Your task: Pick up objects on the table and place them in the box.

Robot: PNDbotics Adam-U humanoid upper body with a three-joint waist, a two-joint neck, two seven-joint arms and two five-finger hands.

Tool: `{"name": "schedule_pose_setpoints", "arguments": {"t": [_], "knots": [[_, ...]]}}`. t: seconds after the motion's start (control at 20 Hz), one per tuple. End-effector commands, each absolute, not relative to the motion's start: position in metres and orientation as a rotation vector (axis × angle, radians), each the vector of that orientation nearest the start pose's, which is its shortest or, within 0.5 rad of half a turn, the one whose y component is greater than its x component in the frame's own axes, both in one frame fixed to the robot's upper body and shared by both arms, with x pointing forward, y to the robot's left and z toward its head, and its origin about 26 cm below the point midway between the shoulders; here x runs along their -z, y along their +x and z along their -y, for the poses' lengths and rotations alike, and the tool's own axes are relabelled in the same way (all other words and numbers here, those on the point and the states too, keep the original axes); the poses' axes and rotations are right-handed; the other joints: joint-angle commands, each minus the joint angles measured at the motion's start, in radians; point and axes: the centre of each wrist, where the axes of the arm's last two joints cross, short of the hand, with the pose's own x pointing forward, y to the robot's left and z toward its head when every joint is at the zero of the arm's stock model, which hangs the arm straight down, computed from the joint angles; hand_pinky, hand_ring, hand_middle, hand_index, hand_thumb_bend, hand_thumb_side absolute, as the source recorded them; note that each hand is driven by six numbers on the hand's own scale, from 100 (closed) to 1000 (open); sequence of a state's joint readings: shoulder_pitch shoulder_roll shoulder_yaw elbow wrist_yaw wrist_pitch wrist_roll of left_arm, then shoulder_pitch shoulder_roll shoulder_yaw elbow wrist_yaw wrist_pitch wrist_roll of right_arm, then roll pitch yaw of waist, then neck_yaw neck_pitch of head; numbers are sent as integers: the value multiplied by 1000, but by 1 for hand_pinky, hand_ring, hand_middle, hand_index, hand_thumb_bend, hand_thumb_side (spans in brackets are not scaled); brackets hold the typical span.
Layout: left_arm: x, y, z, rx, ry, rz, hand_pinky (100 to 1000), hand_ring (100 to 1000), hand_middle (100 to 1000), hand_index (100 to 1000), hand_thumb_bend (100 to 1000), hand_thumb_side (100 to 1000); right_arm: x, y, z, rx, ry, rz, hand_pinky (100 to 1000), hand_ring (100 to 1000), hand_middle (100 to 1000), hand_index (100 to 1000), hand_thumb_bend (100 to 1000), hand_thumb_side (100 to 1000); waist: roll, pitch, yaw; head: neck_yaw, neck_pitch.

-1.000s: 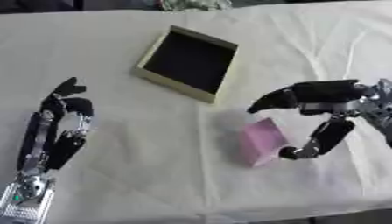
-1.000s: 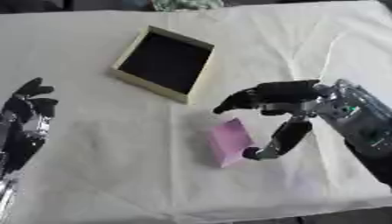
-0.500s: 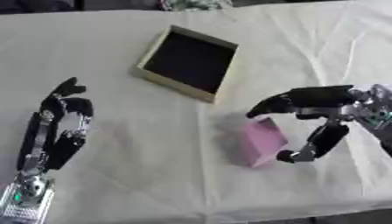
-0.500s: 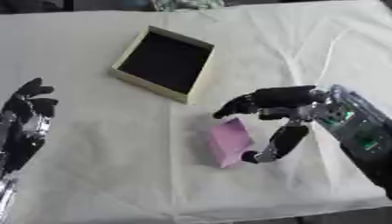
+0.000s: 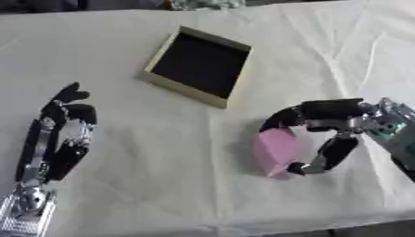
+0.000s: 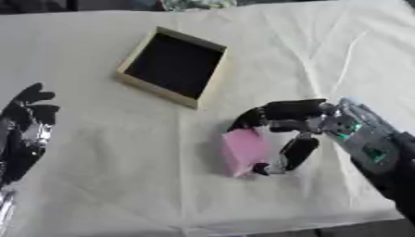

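Left eye view, pale pink soft-edged block, right hand curled around it, left hand open

Box far centre, block before it rightward, right hand around block

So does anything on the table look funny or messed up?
Not really. The box sits a bit crooked on the wrinkly white cloth, empty inside. The right hand curls around the pink block, and the left hand rests open. Nothing spilled or broken.
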State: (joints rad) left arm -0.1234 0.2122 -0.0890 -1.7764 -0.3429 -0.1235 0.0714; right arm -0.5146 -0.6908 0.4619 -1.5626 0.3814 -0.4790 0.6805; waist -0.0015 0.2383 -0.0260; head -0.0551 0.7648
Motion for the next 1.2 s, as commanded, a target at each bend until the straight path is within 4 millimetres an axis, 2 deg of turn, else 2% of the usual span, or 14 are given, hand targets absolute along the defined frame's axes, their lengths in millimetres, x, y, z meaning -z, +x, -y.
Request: {"name": "schedule_pose_setpoints", "arguments": {"t": [0.05, 0.15, 0.3, 0.35, 0.4, 0.75, 1.2], "knots": [[-87, 299, -248, 492, 397, 2022, 746, 725, 768, 943, 203, 723, -146, 364, 271, -2465, -26, 1346, 888, 886, 859, 852, 304, 401, 0, -11, -1, -1, 5], [-87, 299, -249, 491, 398, 2022, 746, 725, 768, 943, 203, 723, -148, 362, 273, -2457, -28, 1362, 886, 879, 847, 770, 279, 389, 0, -11, -2, 0, 5], [-87, 300, -249, 491, 398, 2023, 746, 725, 768, 943, 203, 723, -151, 360, 273, -2446, -29, 1377, 886, 879, 847, 770, 279, 389, 0, -11, -2, 0, 5], [-87, 300, -249, 491, 399, 2023, 746, 726, 769, 943, 202, 723, -152, 360, 273, -2444, -30, 1379, 879, 861, 825, 583, 179, 375, 0, -11, -2, 0, 5], [-87, 299, -249, 490, 400, 2022, 746, 726, 769, 943, 200, 724, -155, 360, 274, -2434, -37, 1398, 879, 857, 819, 569, 200, 357, 0, -11, -4, 2, 5], [-87, 299, -250, 489, 405, 2021, 747, 728, 769, 943, 197, 725, -190, 355, 284, -2371, -94, 1510, 882, 857, 813, 524, 179, 339, -2, -13, -8, 9, 5], [-89, 300, -250, 496, 405, 2026, 747, 729, 769, 942, 198, 724, -262, 352, 302, -2358, -315, 1588, 899, 870, 830, 529, 214, 301, -5, -15, 0, 9, 5]]}}
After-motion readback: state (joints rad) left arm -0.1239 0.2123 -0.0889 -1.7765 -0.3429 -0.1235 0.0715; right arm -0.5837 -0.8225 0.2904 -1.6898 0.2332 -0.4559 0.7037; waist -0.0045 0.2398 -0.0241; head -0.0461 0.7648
